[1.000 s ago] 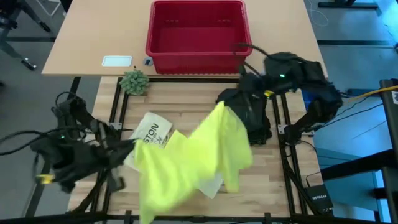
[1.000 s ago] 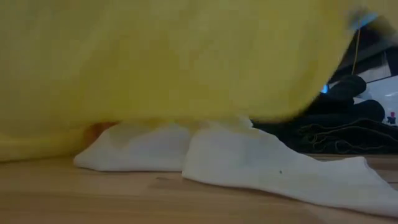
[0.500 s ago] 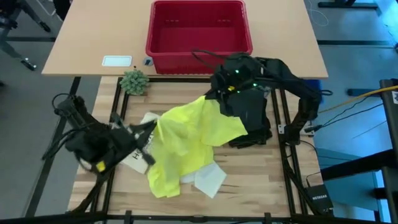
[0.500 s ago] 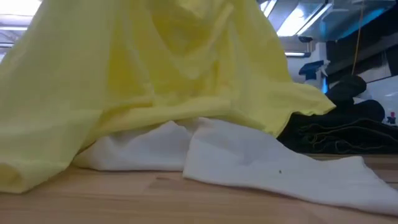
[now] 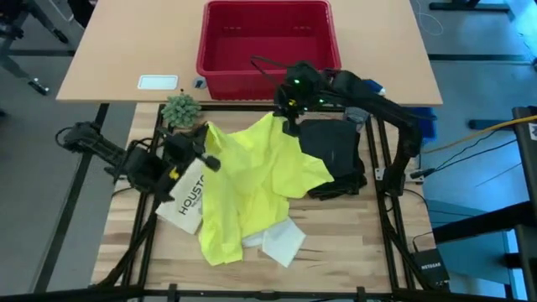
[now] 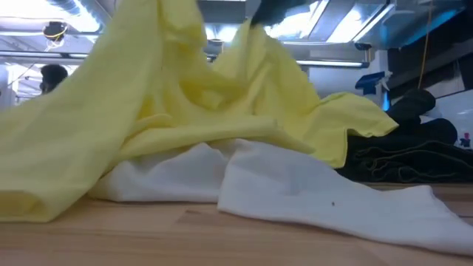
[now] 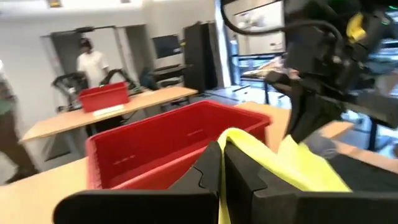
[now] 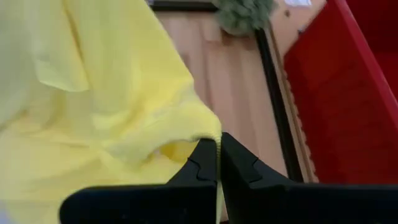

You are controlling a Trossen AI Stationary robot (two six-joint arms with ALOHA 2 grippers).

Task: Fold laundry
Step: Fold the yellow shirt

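Across the middle of the pale wooden table (image 5: 336, 243), a bright yellow soft T-shirt (image 5: 252, 180) hangs stretched between both arms. At the shirt's far edge, just in front of the red plastic basket (image 5: 267, 42), the right gripper (image 5: 289, 116) has its two dark fingers pressed together on a pinch of yellow cloth; the right wrist view shows the fabric (image 8: 112, 106) caught in the slit between those fingers (image 8: 239, 165). On the other side, near the small green plant (image 5: 181, 109), the left gripper (image 5: 204, 155) is likewise clamped on the shirt's edge, and in the left wrist view a strip of yellow cloth (image 7: 292, 165) runs out from between its closed fingers (image 7: 208, 168), with the red basket (image 7: 161, 140) and the right arm beyond. From the low view the shirt (image 6: 148, 111) rises like a tent over a small white cloth (image 6: 295, 185) lying crumpled on the tabletop. Seen from above, that white cloth (image 5: 281, 243) peeks out under the shirt's near hem. Black clothing lies folded in a stack just beside the shirt on the right arm's side, partly under it. A flat white item printed "HOUSTON" (image 5: 186, 197) lies under the shirt's left edge. People stand in the room behind the table in the left wrist view
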